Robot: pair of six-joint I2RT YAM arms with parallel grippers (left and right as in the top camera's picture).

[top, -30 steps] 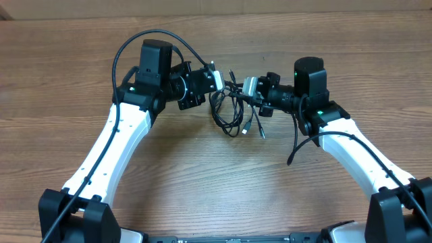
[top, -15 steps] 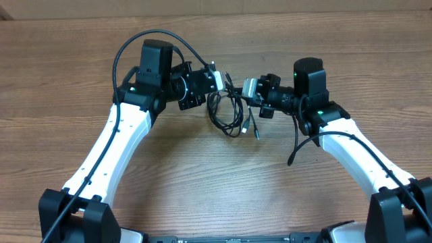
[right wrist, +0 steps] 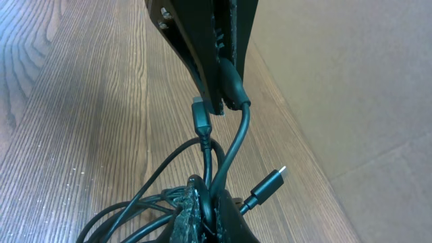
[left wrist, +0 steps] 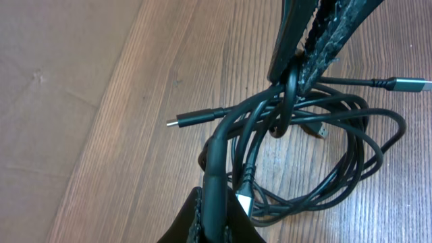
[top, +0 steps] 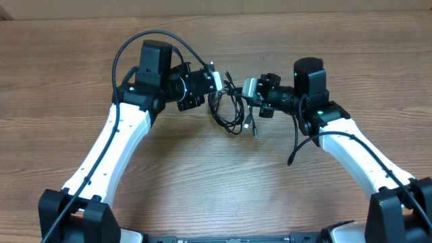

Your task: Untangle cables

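Note:
The cables (top: 230, 112) are a tangle of thin black loops hanging between my two grippers at the table's middle. My left gripper (top: 217, 82) is shut on one thick strand, which runs up from between its fingers in the left wrist view (left wrist: 217, 202). Facing it from the right, my right gripper (top: 246, 90) is shut on another strand (right wrist: 206, 202). Loops (left wrist: 337, 162) sag in the air above the wood. Loose plug ends (left wrist: 177, 123) (right wrist: 270, 181) stick out, and one (top: 255, 128) dangles under the right gripper.
The wooden table (top: 202, 175) lies under both arms. A brown cardboard wall (top: 81, 10) runs along the far edge. Thick black arm wires (top: 121, 54) (top: 297, 145) arc over the left arm and hang by the right arm.
My right gripper has closed on a strand. The dangling plug ends under it have swung slightly left. The left arm has not moved.

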